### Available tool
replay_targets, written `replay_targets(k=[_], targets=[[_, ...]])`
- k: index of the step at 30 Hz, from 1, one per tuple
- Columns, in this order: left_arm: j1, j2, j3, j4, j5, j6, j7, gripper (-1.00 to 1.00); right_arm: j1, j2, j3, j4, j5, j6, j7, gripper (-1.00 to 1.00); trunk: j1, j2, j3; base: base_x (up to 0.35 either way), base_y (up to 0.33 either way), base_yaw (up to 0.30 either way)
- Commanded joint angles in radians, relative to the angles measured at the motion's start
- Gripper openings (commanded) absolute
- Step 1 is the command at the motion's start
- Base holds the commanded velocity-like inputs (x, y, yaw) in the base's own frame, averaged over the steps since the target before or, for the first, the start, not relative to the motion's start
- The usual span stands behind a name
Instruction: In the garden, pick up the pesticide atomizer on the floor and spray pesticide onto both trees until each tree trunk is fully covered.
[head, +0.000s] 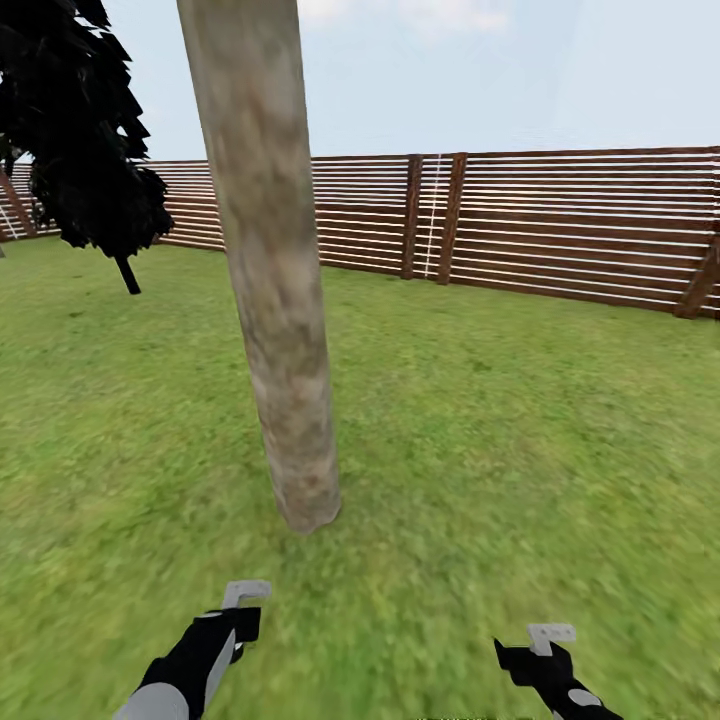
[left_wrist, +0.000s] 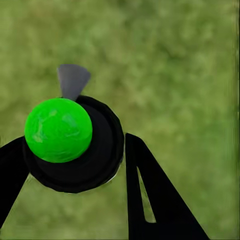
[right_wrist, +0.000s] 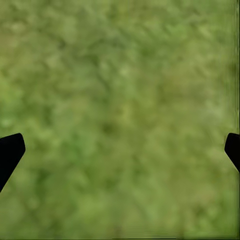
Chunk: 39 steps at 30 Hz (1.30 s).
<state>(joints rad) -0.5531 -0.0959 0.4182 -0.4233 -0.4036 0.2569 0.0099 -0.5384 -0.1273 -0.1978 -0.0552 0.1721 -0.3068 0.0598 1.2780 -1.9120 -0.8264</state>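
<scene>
**Figure: Atomizer in my left gripper, facing the first trunk**

My left gripper (left_wrist: 75, 165) is closed around the pesticide atomizer (left_wrist: 75, 145), seen in the left wrist view as a dark round body with a bright green cap and a small grey nozzle. In the head view the left gripper sits at lower left. My right gripper (head: 545, 645), lower right, holds nothing; its fingers (right_wrist: 10, 152) stand wide apart over bare grass. Just ahead, centre-left of the head view, rises the tree trunk (head: 275, 300), mottled grey-brown. I see no pesticide specks on it, so I judge pickup done and spraying of both trees still ahead. The lawn (head: 520, 420) runs to a slatted fence (head: 580, 225); a dark tree (head: 85, 140) stands upper left.
</scene>
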Motion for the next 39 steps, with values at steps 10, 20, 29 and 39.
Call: replay_targets(k=[10, 20, 29, 39], targets=[[-0.054, -0.002, -0.001, -0.017, -0.001, 0.107, 0.000, -1.00, 0.000, 0.000, 0.000, 0.000, 0.001, 0.000, 0.000, 1.00, 0.000, 0.000, 0.000, 0.001, 0.000, -0.265], [-0.050, 0.003, 0.002, -0.012, 0.000, 0.103, -0.002, -1.00, 0.000, 0.000, 0.000, 0.000, 0.000, 0.000, 0.000, 1.00, 0.000, 0.000, 0.000, 0.201, 0.074, -0.076], [-0.050, 0.009, -0.006, -0.017, -0.002, 0.076, -0.003, -1.00, 0.000, 0.000, 0.000, 0.000, 0.001, 0.000, 0.000, 1.00, 0.000, 0.000, 0.000, 0.022, 0.033, -0.091], [-0.050, 0.012, -0.005, -0.018, -0.001, 0.041, -0.002, -1.00, 0.000, 0.000, 0.001, 0.000, 0.001, 0.000, 0.000, 1.00, 0.023, -0.042, -0.019, 0.001, 0.000, 0.000]])
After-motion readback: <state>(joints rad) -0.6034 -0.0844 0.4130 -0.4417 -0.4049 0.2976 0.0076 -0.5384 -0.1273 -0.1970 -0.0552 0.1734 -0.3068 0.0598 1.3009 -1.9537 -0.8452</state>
